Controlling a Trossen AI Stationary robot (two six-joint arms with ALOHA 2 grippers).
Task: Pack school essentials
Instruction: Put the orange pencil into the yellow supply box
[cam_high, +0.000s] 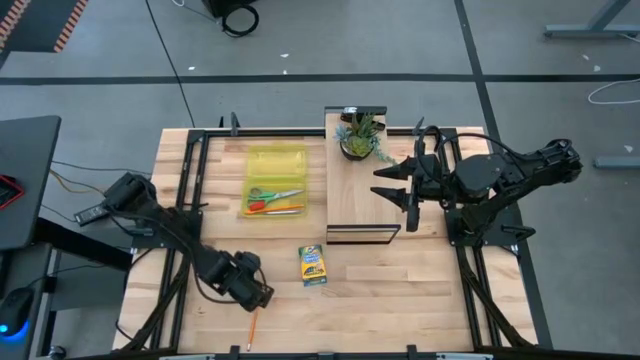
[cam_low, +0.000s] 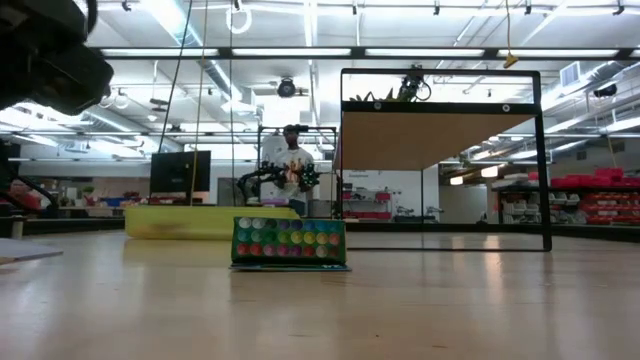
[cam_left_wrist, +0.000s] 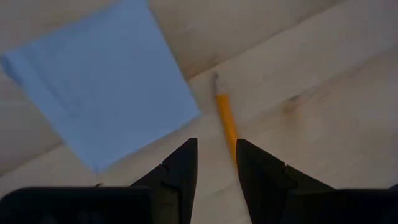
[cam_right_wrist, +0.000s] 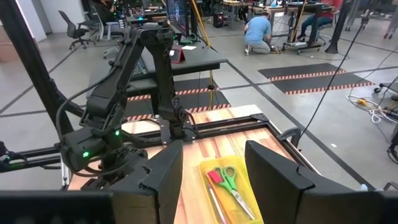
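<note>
Left fingers (cam_left_wrist: 214, 171) low, astride pencil (cam_left_wrist: 226, 121)

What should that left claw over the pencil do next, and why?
Probably shift slightly sideways and drop lower. The left gripper hangs just above the table with a narrow gap between its fingers, but the orange pencil runs toward one finger rather than the gap, next to the blue notepad. Centring first should give a clean pinch.
</note>
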